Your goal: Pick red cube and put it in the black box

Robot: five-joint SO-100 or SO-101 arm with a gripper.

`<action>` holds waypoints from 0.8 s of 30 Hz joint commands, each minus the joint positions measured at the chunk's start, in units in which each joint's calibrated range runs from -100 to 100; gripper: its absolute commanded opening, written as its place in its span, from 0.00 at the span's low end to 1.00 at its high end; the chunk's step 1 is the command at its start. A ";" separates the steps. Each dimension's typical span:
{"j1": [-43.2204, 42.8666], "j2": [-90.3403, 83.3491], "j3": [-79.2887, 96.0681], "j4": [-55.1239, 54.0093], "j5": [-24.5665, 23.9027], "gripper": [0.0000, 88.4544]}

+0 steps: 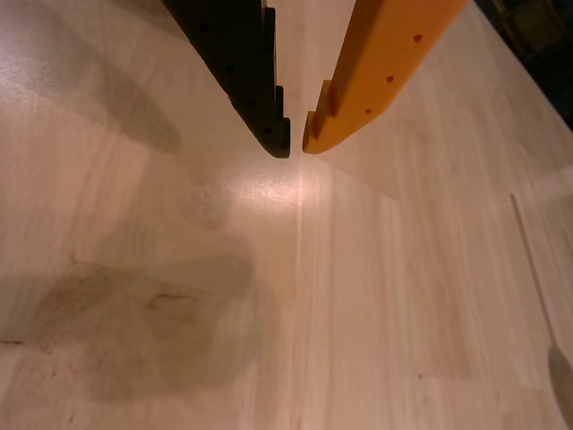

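My gripper (296,146) enters the wrist view from the top edge, with a black finger (246,72) on the left and an orange finger (376,76) on the right. The two tips nearly touch, with only a thin gap and nothing between them. Below them lies bare pale wooden tabletop (358,296). The red cube and the black box are out of view.
A dark stain or shadow patch (143,322) spreads over the wood at the lower left. The table's edge runs along the upper right, with dark space (537,36) beyond it. A thin spoon-like utensil lies on the wood at right.
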 commanded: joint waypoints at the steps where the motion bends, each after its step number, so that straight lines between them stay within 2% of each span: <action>1: 0.36 -0.81 -0.10 0.16 0.26 0.01; 24: 0.20 -1.15 -0.01 0.24 0.26 0.01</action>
